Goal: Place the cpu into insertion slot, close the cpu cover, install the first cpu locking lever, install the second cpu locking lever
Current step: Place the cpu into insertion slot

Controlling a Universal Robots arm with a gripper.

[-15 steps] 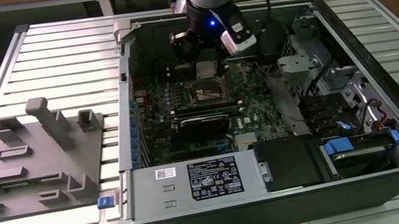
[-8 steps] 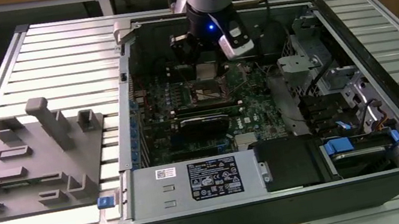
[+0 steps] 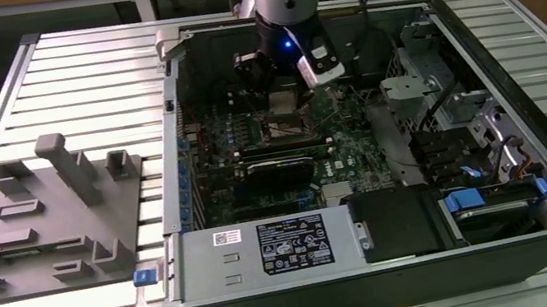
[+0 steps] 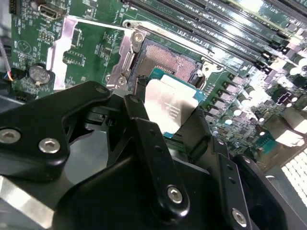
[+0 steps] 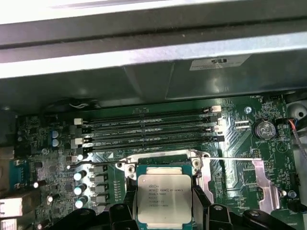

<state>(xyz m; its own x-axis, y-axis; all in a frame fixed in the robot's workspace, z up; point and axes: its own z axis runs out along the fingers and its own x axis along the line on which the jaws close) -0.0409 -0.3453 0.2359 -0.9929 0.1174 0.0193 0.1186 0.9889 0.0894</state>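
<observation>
Cpu point(image 5: 164, 194) in hand point(image 4: 168, 120) over insertion slot point(image 4: 165, 60)

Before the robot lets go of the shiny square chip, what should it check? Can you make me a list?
1. Jaws pinch the cpu on two opposite sides: ok.
2. Insertion slot has nothing lying in the part that shows: ok. The rest is hidden behind the cpu.
3. Cpu cover is swung off the slot: ok.
4. Cpu sits down in the slot: not ok. It is in the jaws, not in the slot.
5. Cpu corners line up with the slot's corners: cannot tell.
</observation>
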